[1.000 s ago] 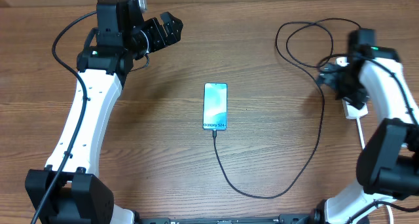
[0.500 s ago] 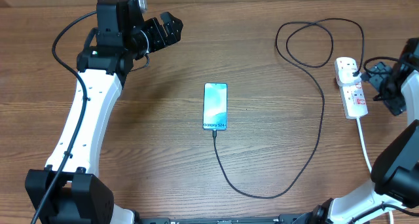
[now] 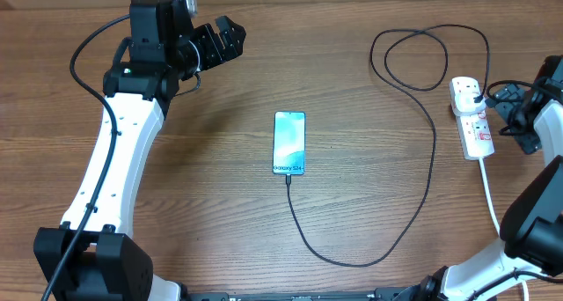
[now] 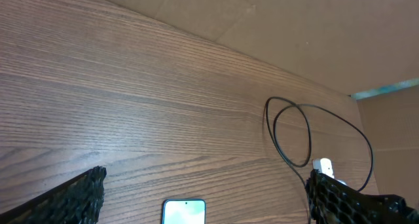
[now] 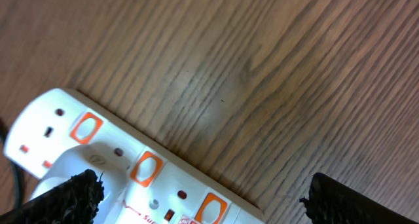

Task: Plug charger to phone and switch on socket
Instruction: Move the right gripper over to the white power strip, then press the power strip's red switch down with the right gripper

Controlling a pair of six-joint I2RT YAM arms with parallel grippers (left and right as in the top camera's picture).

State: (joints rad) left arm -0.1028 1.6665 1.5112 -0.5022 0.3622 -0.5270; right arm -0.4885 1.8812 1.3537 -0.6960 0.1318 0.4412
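Observation:
The phone [image 3: 289, 143] lies flat mid-table, its teal screen up; its top edge shows in the left wrist view [image 4: 183, 213]. The thin black charger cable [image 3: 432, 173] runs from the phone's near short edge, curves right, loops at the back [image 4: 291, 132] and ends in a white plug [image 3: 476, 92] on the socket [image 3: 473, 118]. The socket is a white strip with orange switches [image 5: 147, 168]. My right gripper [image 3: 517, 121] is open just right of the socket, its fingers wide over the strip [image 5: 203, 185]. My left gripper [image 3: 220, 41] is open and empty at the back left [image 4: 206, 192].
The socket's thick white cord [image 3: 490, 191] runs toward the front right edge. A brown cardboard wall [image 4: 281, 27] stands behind the wooden table [image 3: 202, 204]. My left arm [image 3: 114, 160] spans the left side.
My right arm has swung off the socket to its right side, uncovering the strip and plug. The left arm, phone and cable have not moved.

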